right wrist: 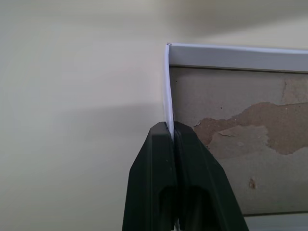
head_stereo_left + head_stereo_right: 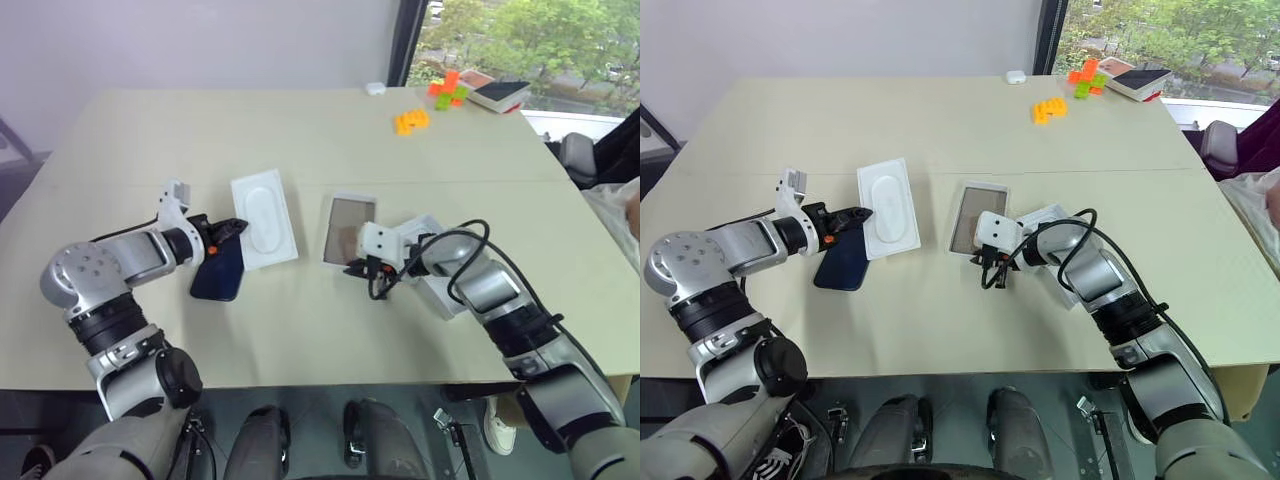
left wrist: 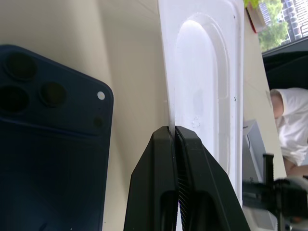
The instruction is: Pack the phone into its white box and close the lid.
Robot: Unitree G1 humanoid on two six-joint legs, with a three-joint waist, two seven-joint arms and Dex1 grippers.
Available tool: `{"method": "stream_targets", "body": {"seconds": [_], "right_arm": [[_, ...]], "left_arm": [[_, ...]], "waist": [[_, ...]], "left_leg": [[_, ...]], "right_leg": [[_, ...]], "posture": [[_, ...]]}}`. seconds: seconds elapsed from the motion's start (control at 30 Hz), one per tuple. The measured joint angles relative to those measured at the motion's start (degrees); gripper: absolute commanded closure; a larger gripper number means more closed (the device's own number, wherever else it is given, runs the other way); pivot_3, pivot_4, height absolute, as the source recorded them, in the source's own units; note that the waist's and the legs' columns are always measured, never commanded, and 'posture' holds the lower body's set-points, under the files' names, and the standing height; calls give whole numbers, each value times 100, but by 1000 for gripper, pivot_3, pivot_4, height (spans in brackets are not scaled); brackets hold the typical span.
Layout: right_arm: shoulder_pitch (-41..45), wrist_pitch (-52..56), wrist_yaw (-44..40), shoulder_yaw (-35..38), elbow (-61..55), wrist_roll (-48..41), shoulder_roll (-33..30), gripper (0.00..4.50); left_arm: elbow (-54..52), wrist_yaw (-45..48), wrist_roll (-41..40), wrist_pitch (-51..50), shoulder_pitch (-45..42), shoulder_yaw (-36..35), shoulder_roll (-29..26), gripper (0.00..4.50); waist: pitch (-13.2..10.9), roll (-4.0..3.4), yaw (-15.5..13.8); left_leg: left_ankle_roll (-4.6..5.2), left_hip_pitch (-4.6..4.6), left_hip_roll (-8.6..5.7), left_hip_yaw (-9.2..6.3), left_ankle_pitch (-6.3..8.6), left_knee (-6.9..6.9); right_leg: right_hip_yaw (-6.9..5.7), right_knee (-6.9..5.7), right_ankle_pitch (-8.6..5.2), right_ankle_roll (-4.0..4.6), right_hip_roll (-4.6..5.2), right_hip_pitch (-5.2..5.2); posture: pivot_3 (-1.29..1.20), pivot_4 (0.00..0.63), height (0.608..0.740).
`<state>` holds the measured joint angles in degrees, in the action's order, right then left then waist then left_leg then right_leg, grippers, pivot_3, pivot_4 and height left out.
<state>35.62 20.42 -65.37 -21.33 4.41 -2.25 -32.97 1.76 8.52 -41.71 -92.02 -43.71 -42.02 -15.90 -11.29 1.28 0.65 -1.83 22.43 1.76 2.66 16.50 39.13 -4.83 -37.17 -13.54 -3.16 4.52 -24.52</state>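
Note:
The dark navy phone (image 2: 220,275) lies camera side up on the table, just left of a flat white insert (image 2: 265,218) with an oval recess. My left gripper (image 2: 238,228) is shut on the insert's left edge, and the left wrist view shows its fingertips (image 3: 163,139) pinching that edge beside the phone (image 3: 48,159). The white box (image 2: 326,235) lies open at mid-table with its brownish floor showing. My right gripper (image 2: 356,268) is shut on its near wall (image 1: 231,57). The lid (image 2: 425,224) lies partly hidden under my right forearm.
Orange blocks (image 2: 412,121), more orange and green blocks (image 2: 448,90), a flat red-and-white case (image 2: 500,95) and a small white object (image 2: 375,88) sit at the table's far right. A person (image 3: 288,130) is beyond the right edge.

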Motion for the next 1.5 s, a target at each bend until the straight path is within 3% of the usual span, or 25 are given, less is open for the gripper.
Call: {"method": "stream_targets", "body": {"seconds": [0.13, 0.37, 0.47, 0.57, 0.73, 0.9, 1.07, 1.5], "right_arm": [[-287, 2, -362, 3, -562, -316, -99, 4477], [-308, 146, -27, -27, -655, -317, 125, 4477], [-307, 212, 114, -40, -658, -299, 276, 3579], [-313, 325, 121, -51, -708, -314, 267, 2125], [-303, 374, -29, 42, -754, -400, 54, 2125], [-182, 319, -443, 733, -673, -929, -377, 2125], [-223, -470, -690, 1372, -238, -1179, -653, 2125], [-369, -905, -440, 1382, 88, -1095, -563, 2125]], "left_arm": [[36, -24, -4, 0, -175, -48, -62, 4500], [-23, -167, -131, 0, -178, 210, 100, 4500], [-29, -289, -303, 0, -178, 299, 227, 4500], [-28, -429, -519, 0, -175, 334, 266, 4500], [-123, -560, -857, 0, -33, 600, 267, 4500], [-254, -805, -964, 0, 92, 735, 565, 4500], [-268, -1111, -1033, 0, 217, 829, 1055, 4500], [10, -1417, -1001, 0, 227, 1089, 1264, 4500]], "waist": [[0, 1, 0], [-1, 1, 0], [-1, 1, -1], [-1, 1, -1], [-1, 1, -4], [-2, 3, -21], [-2, 3, -12], [-3, 2, -25]], "left_leg": [[0, 0, -1, 2, 0, 1], [-4, -2, 1, -4, -2, 1], [-4, -1, 0, -2, -2, 1], [-4, -1, -1, -2, -2, 1], [-3, -1, -1, -2, -2, 1], [12, 0, -4, -3, 6, 1], [40, -1, -4, 1, 22, 1], [34, -1, -3, 1, 19, 3]], "right_leg": [[1, 1, 0, 0, 3, 1], [0, -4, 0, 1, 0, 1], [1, -2, 1, 1, 2, 1], [0, -2, 0, 1, 3, 1], [0, -1, 1, 1, 3, 1], [0, 1, 0, 1, 4, 2], [0, 4, 0, 0, 3, 3], [2, 1, 0, 0, 0, 3]], "posture": [[0, 150, 740], [0, 150, 740], [0, 150, 740], [0, 150, 740], [0, 150, 740], [0, 150, 740], [0, 150, 740], [0, 150, 740]]}}
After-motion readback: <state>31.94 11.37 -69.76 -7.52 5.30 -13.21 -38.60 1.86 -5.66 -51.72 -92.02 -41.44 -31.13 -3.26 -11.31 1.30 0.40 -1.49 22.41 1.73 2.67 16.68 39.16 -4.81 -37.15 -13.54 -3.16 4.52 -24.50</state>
